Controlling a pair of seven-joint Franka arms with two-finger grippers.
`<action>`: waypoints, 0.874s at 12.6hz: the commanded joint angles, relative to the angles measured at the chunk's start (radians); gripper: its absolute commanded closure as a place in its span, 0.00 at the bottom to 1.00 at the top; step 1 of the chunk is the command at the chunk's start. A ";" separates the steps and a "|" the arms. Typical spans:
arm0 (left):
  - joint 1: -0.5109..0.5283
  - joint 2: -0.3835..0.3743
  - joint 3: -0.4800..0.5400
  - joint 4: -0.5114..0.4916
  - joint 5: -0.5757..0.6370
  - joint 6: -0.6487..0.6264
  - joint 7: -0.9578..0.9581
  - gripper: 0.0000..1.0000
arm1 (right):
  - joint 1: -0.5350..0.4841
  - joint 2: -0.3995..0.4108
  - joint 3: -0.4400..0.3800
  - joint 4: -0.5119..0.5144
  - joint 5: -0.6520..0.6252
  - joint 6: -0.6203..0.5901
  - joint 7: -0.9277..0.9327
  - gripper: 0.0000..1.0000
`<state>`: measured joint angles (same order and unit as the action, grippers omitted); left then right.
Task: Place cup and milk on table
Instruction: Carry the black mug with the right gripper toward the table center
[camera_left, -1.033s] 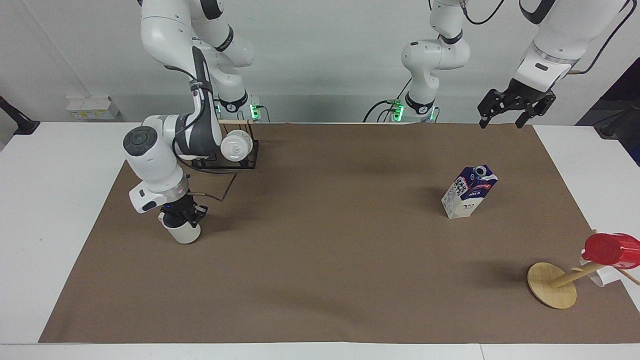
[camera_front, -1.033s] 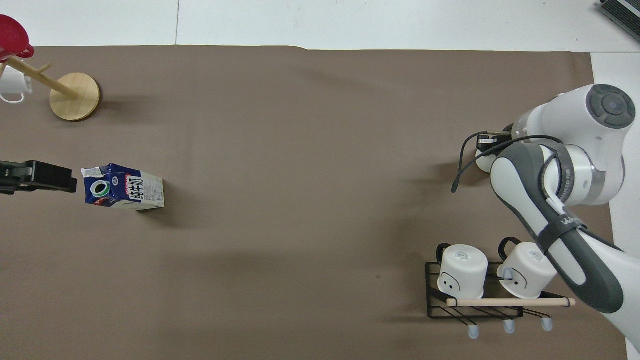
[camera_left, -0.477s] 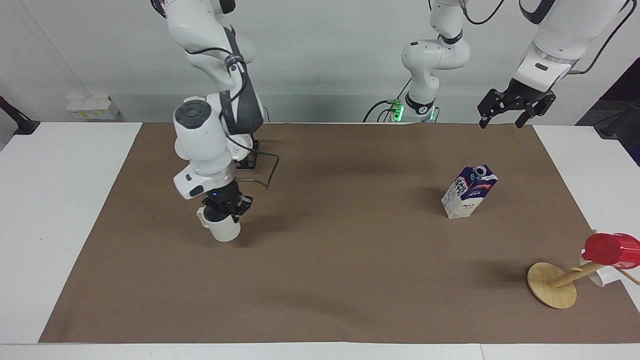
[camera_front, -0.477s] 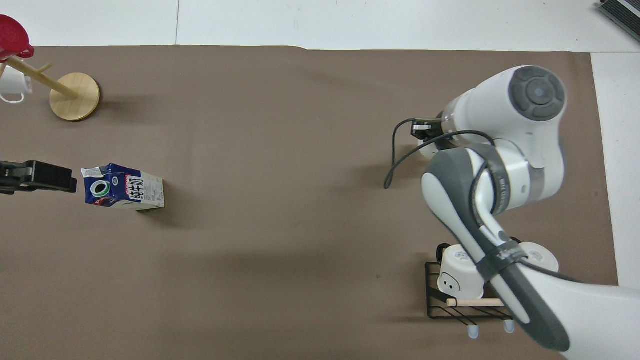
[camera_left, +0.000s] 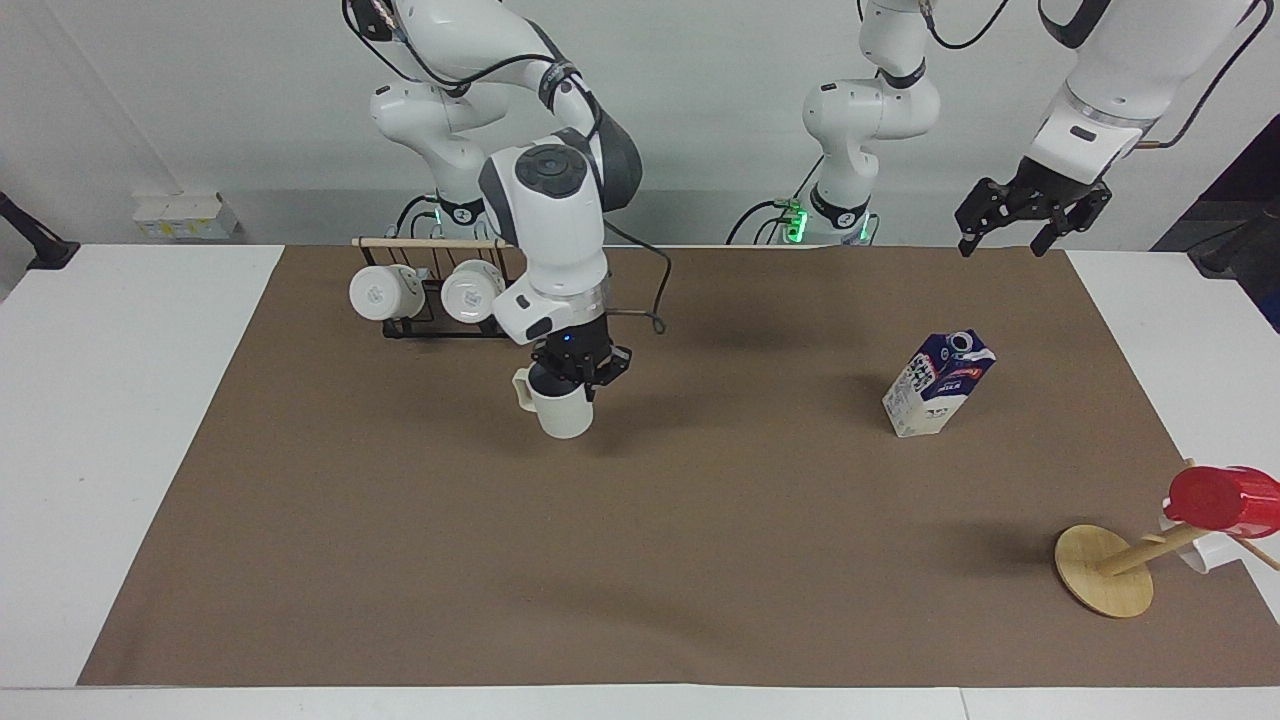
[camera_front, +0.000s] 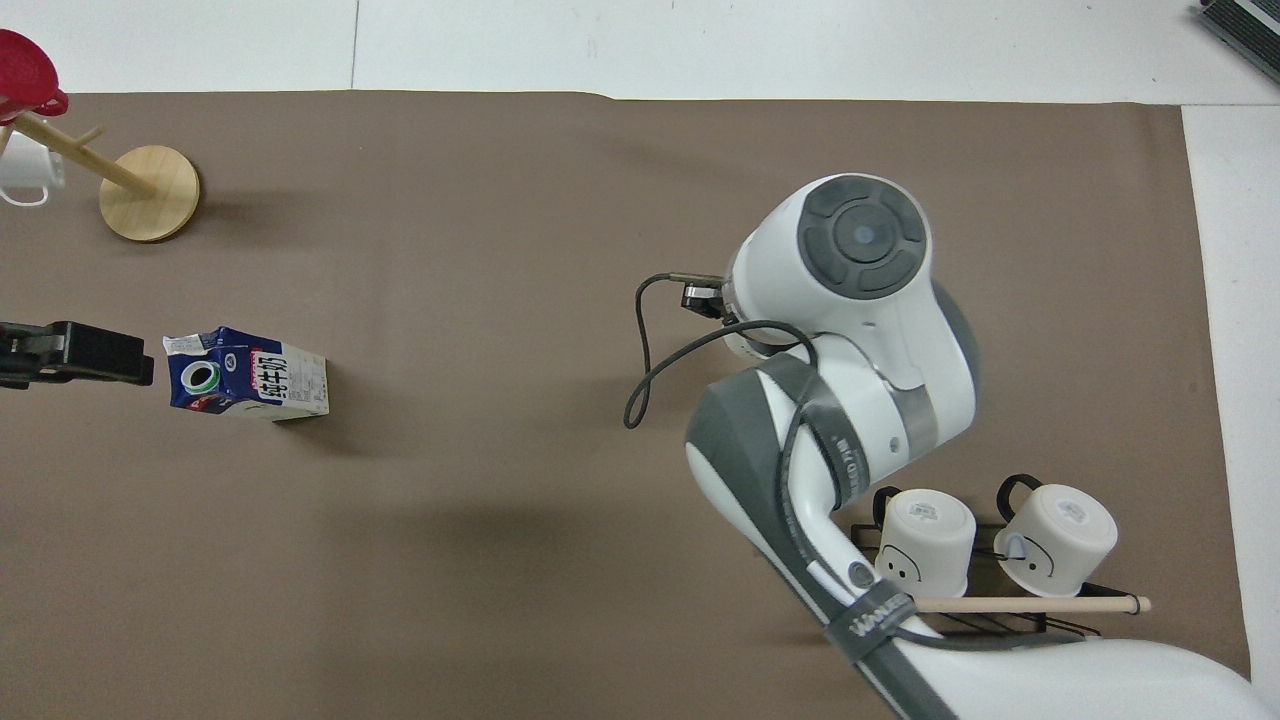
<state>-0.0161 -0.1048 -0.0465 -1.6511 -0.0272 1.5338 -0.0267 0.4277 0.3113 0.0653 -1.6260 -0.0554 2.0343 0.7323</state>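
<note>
- Hanging on a black wire rack (camera_left: 440, 325) toward the right arm's end of the desk (camera_left: 120, 420): two white mugs (camera_left: 385, 292)
- right gripper (camera_left: 576, 372), jaws clamped on the cup (camera_left: 562, 411), over the brown mat (camera_left: 640, 560)
- milk (camera_left: 938, 384) upright on the mat, toward the left arm's end
- left gripper (camera_left: 1030, 215) waits raised, jaws spread, holding nothing

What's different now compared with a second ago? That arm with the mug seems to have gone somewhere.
The right gripper, shut on the cup throughout, carried it over the brown mat from the right arm's end of the table toward the middle. The two white mugs on the rack, earlier partly hidden by the arm, now show. The milk, the left gripper waiting above the table's edge, and the red cup have not moved.
</note>
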 joint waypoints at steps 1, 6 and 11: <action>0.004 -0.004 -0.001 0.013 -0.008 -0.018 -0.009 0.00 | 0.072 0.118 -0.004 0.137 -0.035 -0.054 0.116 1.00; 0.004 -0.004 0.000 0.013 -0.008 -0.018 -0.009 0.00 | 0.177 0.200 -0.002 0.213 -0.054 -0.069 0.246 1.00; 0.004 -0.004 -0.001 0.013 -0.008 -0.018 -0.009 0.00 | 0.160 0.189 -0.001 0.127 -0.054 -0.034 0.208 1.00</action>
<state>-0.0161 -0.1048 -0.0465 -1.6511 -0.0272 1.5338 -0.0268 0.6053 0.5097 0.0572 -1.4666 -0.0951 1.9839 0.9569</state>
